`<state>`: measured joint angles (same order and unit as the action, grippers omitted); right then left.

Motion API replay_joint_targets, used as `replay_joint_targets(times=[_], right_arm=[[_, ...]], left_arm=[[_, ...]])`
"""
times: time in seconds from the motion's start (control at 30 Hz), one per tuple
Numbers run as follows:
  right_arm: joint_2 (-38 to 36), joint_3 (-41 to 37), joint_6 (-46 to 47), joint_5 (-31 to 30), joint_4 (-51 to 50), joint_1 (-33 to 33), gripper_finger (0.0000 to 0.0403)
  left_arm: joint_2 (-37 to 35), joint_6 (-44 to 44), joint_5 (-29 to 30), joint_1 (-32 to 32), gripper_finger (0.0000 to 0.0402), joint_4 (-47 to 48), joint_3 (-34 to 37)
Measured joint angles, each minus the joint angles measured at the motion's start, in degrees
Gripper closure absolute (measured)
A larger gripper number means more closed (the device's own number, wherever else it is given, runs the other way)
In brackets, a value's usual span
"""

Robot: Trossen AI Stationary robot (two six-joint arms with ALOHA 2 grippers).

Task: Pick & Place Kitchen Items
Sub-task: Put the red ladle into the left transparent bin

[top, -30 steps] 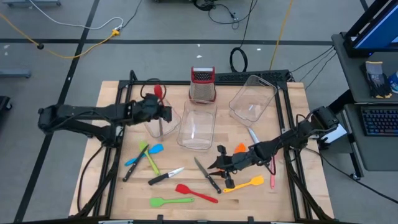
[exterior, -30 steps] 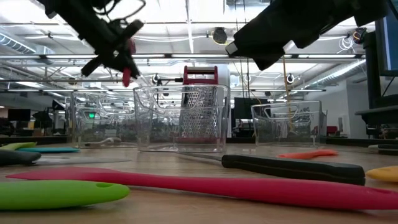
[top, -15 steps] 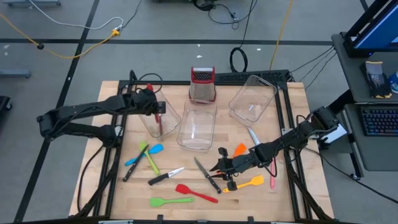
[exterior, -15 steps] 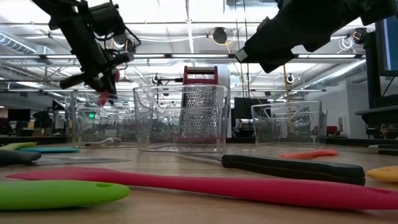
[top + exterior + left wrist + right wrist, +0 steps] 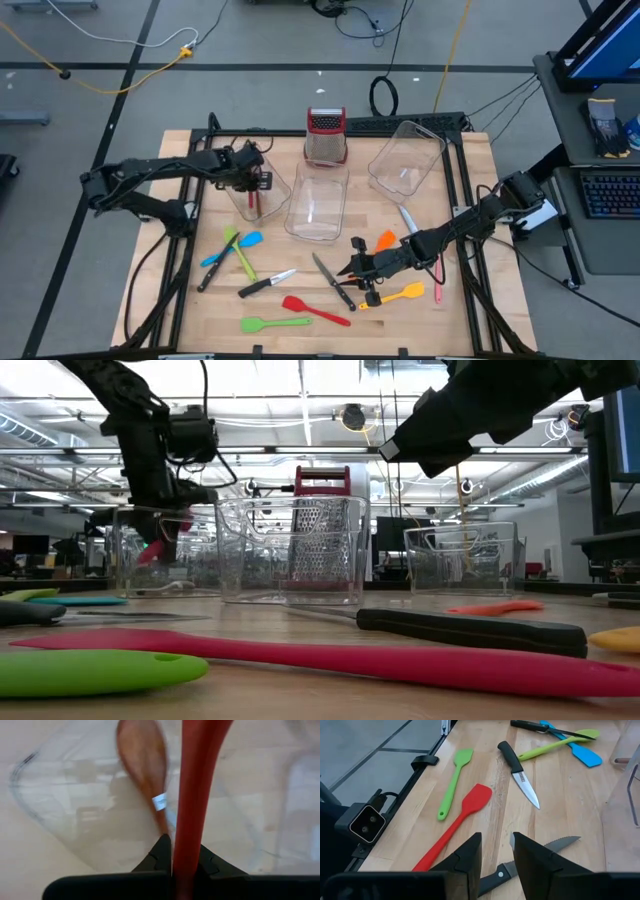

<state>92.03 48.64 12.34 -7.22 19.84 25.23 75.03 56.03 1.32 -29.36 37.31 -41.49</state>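
My left gripper is over the left clear tub, shut on a red utensil that reaches down into the tub; the utensil's lower end shows in the low view. A brown spoon lies in that tub. My right gripper is open and empty, low over the table near the front. Its fingers stand above a black-handled serrated knife, beside a red spatula. My left gripper pinches the red utensil's handle between its two fingers. The fingers point down from above, and the utensil runs on beyond them along their line. It is lifted and hangs into the tub; whether its lower end touches the tub floor I cannot tell.
A middle tub, a right tub and a steel grater stand at the back. Green, blue, orange, yellow and pink utensils and a knife lie on the front half.
My left gripper has tipped from slanting to pointing down and come down over the left tub. The red utensil's free end, first raised above the tub, has gone down inside it. The gripper stays shut on the utensil.
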Motion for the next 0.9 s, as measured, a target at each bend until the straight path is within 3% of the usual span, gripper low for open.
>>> replay_joint_targets(times=[0.43, 0.9], right_arm=[[0.0, 0.0, 0.0, 0.0, 0.0, 0.0, 0.0303], [0.0, 0.0, 0.0, 0.0, 0.0, 0.0, 0.0303]], left_arm=[[7.3, 1.1, -1.2, 0.0, 0.0386, -0.2, 0.0], [8.2, 3.1, -0.8, 0.0, 0.0385, -0.1, -0.1]])
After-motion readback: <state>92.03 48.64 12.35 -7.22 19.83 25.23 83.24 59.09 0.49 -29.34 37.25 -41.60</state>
